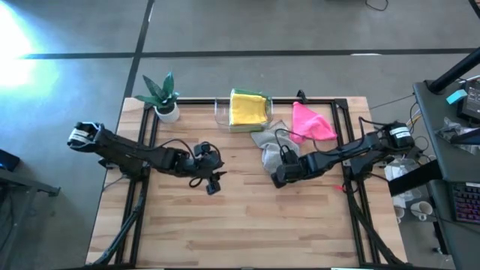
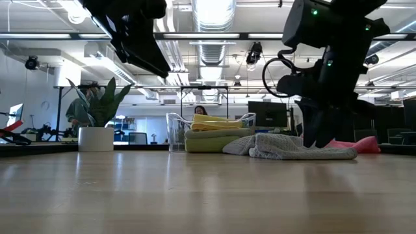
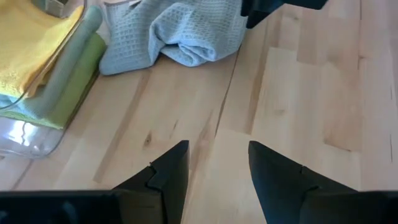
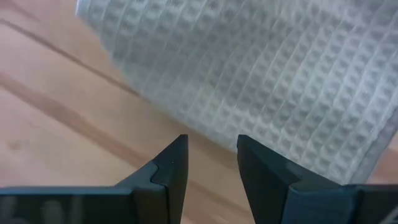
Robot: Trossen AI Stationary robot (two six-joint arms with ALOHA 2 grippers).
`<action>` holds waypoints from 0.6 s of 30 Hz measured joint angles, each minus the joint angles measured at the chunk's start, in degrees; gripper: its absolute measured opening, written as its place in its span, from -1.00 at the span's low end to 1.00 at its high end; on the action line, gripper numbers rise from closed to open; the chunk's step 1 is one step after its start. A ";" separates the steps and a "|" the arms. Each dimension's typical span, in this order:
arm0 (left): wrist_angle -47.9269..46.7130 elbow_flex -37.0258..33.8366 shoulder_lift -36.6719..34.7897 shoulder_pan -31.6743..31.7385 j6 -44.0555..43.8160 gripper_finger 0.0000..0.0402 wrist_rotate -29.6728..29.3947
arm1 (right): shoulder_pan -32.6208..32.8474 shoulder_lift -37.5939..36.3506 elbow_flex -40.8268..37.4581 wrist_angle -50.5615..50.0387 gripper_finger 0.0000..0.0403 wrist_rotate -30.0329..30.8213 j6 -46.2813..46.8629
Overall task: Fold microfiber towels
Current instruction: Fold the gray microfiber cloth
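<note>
A grey waffle-weave towel (image 1: 266, 146) lies crumpled on the wooden table, far of centre. It also shows in the low view (image 2: 286, 146) and in the left wrist view (image 3: 180, 31). My right gripper (image 1: 276, 178) is open, low over the table, with its fingertips (image 4: 210, 142) just short of the towel's near edge (image 4: 261, 74). I cannot tell whether they touch it. My left gripper (image 1: 214, 184) is open and empty (image 3: 214, 149), above the table left of the towel. A pink towel (image 1: 311, 124) lies at the far right. A yellow towel (image 1: 250, 109) tops a folded stack with green ones (image 3: 87, 62).
The folded stack sits in a clear plastic tray (image 3: 31, 140) at the table's far edge. A potted plant (image 1: 165, 97) stands at the far left corner. Bare wood (image 1: 247, 225) stretches across the near half of the table.
</note>
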 joint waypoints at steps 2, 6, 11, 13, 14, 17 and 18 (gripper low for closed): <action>0.02 0.00 0.00 -0.17 -0.08 -0.25 0.00 | 0.75 0.00 -0.42 0.02 -0.37 -0.02 0.72; 0.04 0.00 0.00 -0.20 -1.02 -0.25 0.00 | 1.16 0.00 -2.34 -0.07 -0.37 0.01 1.81; 0.04 0.00 0.00 -0.39 -1.00 -0.25 0.00 | 1.21 0.02 -4.19 1.64 -0.37 -2.78 4.31; 0.02 0.00 0.00 -0.39 -0.99 -0.25 0.01 | 1.77 -0.02 -4.69 3.72 -0.37 -4.01 4.34; 0.04 0.00 0.00 -0.39 -0.98 -0.25 0.02 | 2.22 -0.02 -4.80 4.47 -0.37 -4.29 4.31; -0.05 0.00 0.00 -0.39 -0.96 -0.25 0.02 | 3.91 -0.02 -4.81 6.15 -0.37 -6.83 4.41; -0.24 0.00 0.00 -0.39 -0.96 -0.25 0.01 | 4.63 -0.02 -4.76 6.59 -0.37 -7.97 4.70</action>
